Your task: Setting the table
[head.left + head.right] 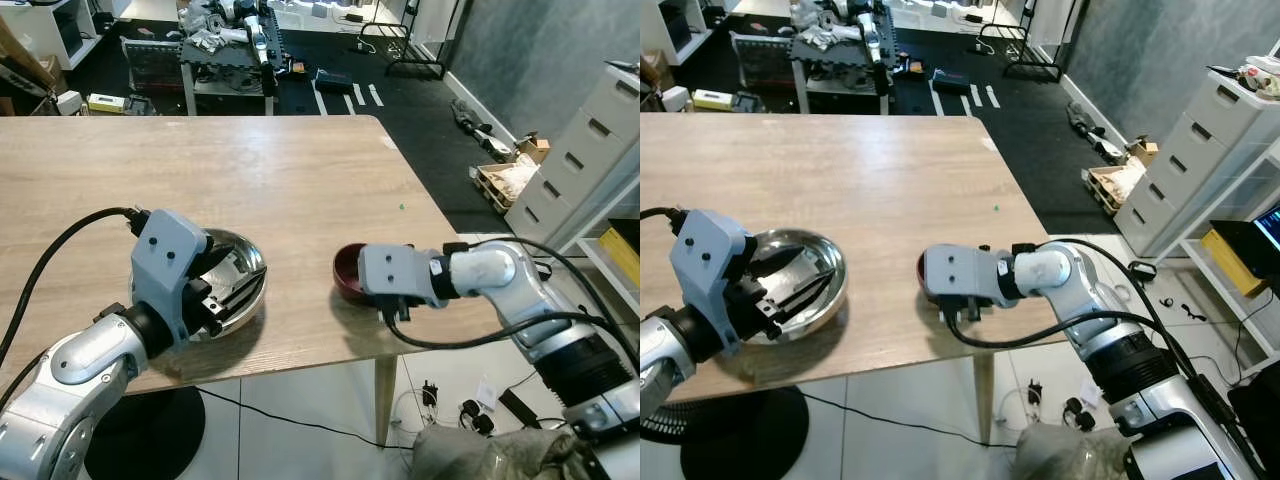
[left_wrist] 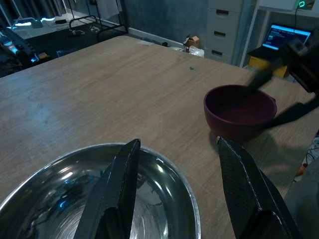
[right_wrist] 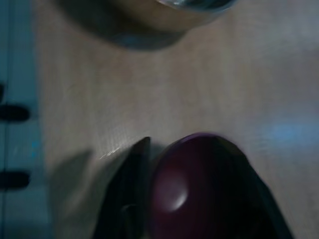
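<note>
Left tool (image 2: 174, 164) hangs spread wide over the steel bowl (image 1: 240, 262) near the counter (image 1: 250, 170) edge. Right tool (image 3: 194, 199) straddles the dark red bowl (image 2: 239, 107); whether it clamps is unclear.

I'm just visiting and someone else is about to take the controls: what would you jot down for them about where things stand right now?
Left gripper: open, fingers astride the rim of the steel bowl, near the table's front edge on the robot's left.
Right gripper: fingers either side of the maroon bowl; grip unclear, blurred.
Maroon bowl sits near the front right edge, apart from the steel bowl.
Done: both bowls are on the table.
Left: probably positioning both bowls, then releasing.
</note>
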